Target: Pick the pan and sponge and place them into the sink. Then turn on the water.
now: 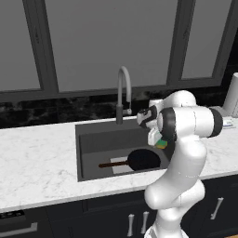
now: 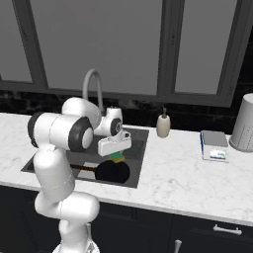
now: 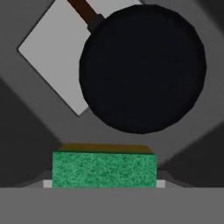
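Sponge held in the gripper, jaws closed on it, hanging over the sink with its green face toward the hand camera and its long side running crosswise between the fingers. Directly below it, in the hand view, lies the pan, flat on the sink floor, its brown handle pointing away from the sponge across the pale square at the bottom. In the left base view the pan sits at the near right part of the sink, handle pointing left. A straight drop would likely land the sponge on or just beside the pan, inside the basin.

Behind the sink stands the faucet, with no stream falling from it. White marble counter surrounds the sink; to the right of it are a small bottle, a flat box and a grey canister. Dark-framed windows rise behind.
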Robot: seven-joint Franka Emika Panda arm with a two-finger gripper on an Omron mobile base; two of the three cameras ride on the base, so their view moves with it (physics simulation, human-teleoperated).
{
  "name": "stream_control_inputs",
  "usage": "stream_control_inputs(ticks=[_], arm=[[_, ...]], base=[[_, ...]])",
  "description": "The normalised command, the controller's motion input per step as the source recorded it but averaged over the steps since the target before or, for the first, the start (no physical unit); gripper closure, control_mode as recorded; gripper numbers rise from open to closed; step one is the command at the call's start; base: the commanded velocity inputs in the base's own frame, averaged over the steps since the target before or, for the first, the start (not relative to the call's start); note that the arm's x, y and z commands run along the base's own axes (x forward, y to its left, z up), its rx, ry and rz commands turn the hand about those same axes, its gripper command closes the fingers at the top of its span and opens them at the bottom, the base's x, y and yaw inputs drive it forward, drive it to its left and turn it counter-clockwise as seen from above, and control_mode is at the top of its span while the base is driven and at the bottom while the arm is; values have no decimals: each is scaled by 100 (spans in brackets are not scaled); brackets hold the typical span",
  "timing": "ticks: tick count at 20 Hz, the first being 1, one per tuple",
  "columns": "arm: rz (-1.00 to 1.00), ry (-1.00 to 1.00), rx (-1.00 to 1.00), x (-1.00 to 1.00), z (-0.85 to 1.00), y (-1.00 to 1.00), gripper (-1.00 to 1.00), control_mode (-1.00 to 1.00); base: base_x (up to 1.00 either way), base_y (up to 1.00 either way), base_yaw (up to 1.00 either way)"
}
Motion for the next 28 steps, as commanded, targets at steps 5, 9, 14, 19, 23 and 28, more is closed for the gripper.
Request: stream_control_inputs(ticks=[5, 9, 14, 19, 23, 28], arm=[[3, -5, 16, 40, -57, 1, 100, -100], [1, -8, 11, 14, -61, 17, 100, -100], [0, -1, 0, 2, -56, 36, 100, -100], [0, 0, 0, 0, -45, 29, 100, -100], [0, 0, 0, 6, -37, 21, 100, -100], [0, 0, 0, 7, -25, 10, 100, -100]], base=[[0, 0, 0], [0, 0, 0], [0, 0, 0], [0, 0, 0], [0, 0, 0], [0, 0, 0]])
